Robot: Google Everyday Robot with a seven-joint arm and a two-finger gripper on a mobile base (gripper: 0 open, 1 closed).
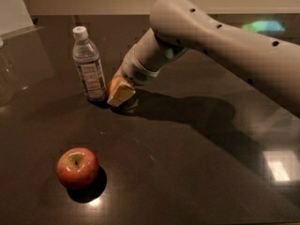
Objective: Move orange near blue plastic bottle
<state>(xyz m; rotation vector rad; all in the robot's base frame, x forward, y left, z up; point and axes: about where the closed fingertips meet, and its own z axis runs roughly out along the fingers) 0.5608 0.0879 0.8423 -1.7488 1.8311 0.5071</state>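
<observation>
The blue plastic bottle [89, 65] stands upright at the back left of the dark table, with a white cap and a blue-and-white label. My gripper [119, 91] is low on the table just to the right of the bottle's base. It is opening at the orange [113, 84], of which only a small orange patch shows behind the tan finger pad [122, 94]. The orange sits close beside the bottle, at table level. The arm reaches in from the upper right.
A shiny red apple [77, 167] lies at the front left of the table [197, 172]. A clear glass object [5, 74] stands at the far left edge. A white panel [14, 8] leans at the back left corner.
</observation>
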